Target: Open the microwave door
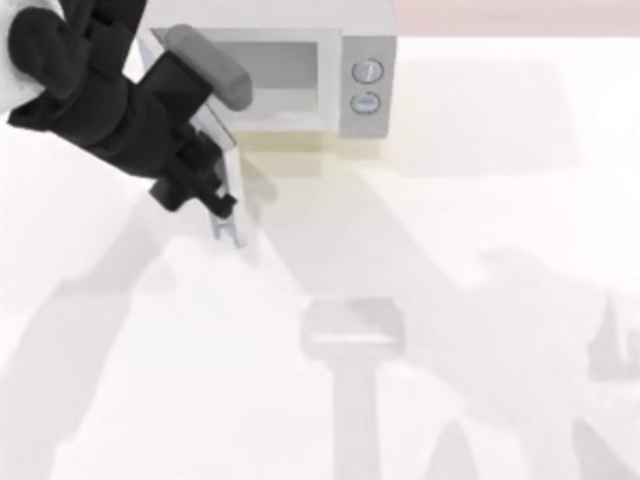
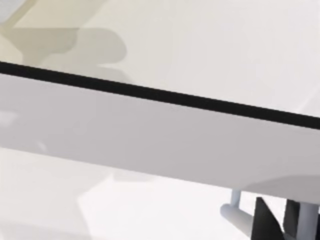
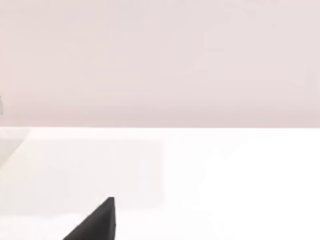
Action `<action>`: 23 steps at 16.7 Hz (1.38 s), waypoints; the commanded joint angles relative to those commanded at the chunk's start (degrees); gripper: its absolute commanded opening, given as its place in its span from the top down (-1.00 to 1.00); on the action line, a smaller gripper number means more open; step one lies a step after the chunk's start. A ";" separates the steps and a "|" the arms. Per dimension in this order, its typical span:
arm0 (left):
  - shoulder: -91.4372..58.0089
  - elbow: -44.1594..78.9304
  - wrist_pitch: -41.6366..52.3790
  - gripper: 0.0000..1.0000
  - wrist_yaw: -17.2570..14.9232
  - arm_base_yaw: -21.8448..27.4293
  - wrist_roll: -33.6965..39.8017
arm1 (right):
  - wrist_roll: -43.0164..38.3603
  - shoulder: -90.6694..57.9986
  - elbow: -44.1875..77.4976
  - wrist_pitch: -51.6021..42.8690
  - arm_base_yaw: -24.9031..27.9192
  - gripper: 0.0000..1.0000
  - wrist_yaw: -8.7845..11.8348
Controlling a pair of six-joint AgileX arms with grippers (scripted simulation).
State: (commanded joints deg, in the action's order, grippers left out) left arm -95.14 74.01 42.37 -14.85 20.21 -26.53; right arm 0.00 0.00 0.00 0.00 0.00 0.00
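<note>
The microwave point(image 1: 300, 15) stands at the back of the table, its pale inside point(image 1: 275, 75) exposed. The microwave door point(image 1: 236, 180) is swung out toward the left front and shows edge-on from above. My left gripper point(image 1: 222, 208) is at the door's free end, shut on the slim handle point(image 1: 230, 235). In the left wrist view the grey door panel point(image 2: 150, 130) fills the middle, with the handle point(image 2: 237, 216) running between my dark fingers point(image 2: 267, 225). A dark part of my right gripper point(image 3: 97, 225) shows only in its wrist view, over bare table.
Two round silver knobs point(image 1: 366, 86) sit on the microwave's front panel, right of the opening. A pale pink wall point(image 3: 160, 60) rises behind the white table point(image 1: 450, 300). Arm shadows lie across the table's front.
</note>
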 joint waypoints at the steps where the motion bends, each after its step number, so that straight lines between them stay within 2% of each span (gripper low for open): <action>1: 0.03 0.04 0.03 1.00 -0.05 -0.05 -0.18 | 0.00 0.00 0.00 0.00 0.00 -1.00 0.00; 10: 0.80 -0.15 3.75 1.00 -4.92 -4.85 -11.52 | 0.00 0.00 0.00 0.00 0.00 -1.00 0.00; 23: 0.90 -0.17 3.91 1.00 -5.20 -5.08 -12.07 | 0.00 0.00 0.00 0.00 0.00 -1.00 0.00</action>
State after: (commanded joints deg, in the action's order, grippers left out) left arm -94.24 73.84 46.27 -20.05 15.13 -38.60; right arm 0.00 0.00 0.00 0.00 0.00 0.00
